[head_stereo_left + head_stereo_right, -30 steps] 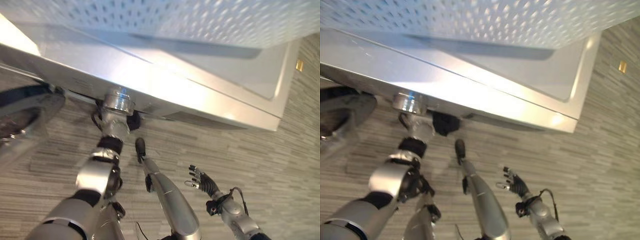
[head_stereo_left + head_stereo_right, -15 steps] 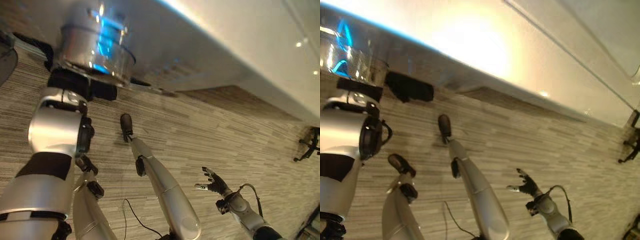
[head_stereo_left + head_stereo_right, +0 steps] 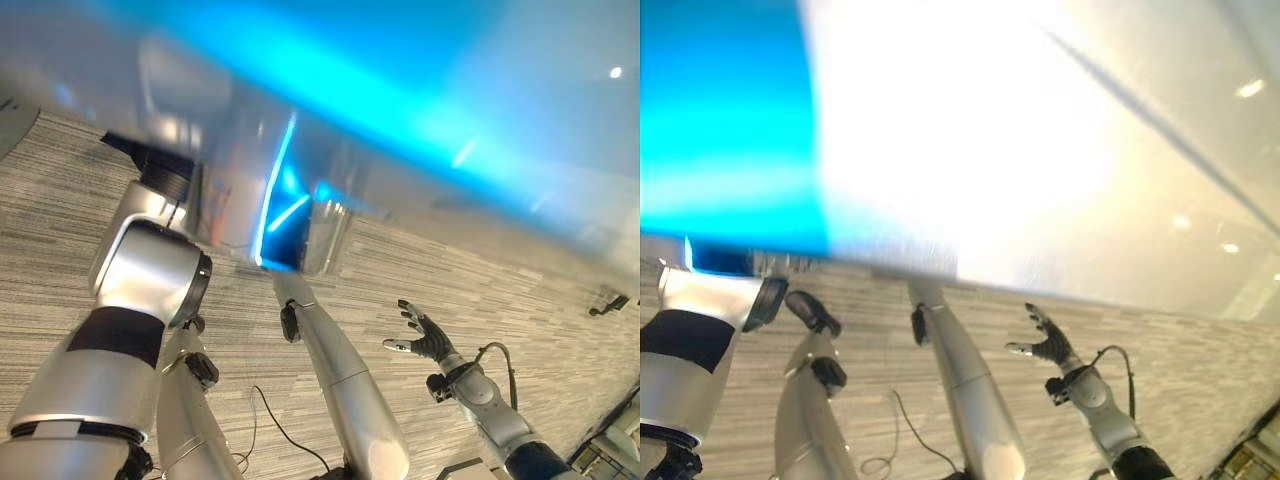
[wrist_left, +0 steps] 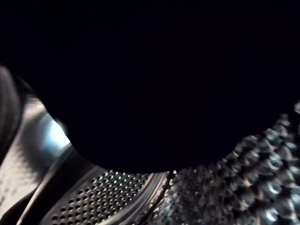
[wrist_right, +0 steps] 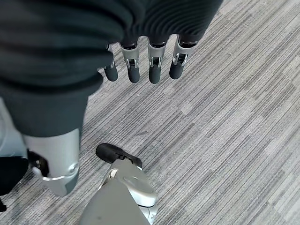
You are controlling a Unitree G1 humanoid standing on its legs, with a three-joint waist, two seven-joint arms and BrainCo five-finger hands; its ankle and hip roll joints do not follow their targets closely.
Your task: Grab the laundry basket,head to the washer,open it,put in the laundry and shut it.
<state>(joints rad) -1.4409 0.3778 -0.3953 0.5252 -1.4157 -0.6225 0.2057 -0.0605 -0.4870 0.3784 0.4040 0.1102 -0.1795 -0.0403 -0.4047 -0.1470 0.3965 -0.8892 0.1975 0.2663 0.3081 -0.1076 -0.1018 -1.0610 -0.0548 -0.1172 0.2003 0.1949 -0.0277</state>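
Overhead, looming across both eye views: the washer [image 3: 420,110], pale and glowing blue, hiding the left arm's end. Reaching into the washer's perforated drum [image 4: 108,201] behind a black mass; left fingers impossible to tell. In front of the washer, hovering over striped carpet [image 5: 225,122]: right hand [image 3: 425,338], fingers spread, holding nothing.

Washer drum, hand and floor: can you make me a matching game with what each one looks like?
Things:
1. robot's right hand
2. silver metal washer drum
3. grey carpet floor

Looks:
A. full of little holes
B. striped
C. fingers spread open, holding nothing

Pairs: 1-C, 2-A, 3-B.
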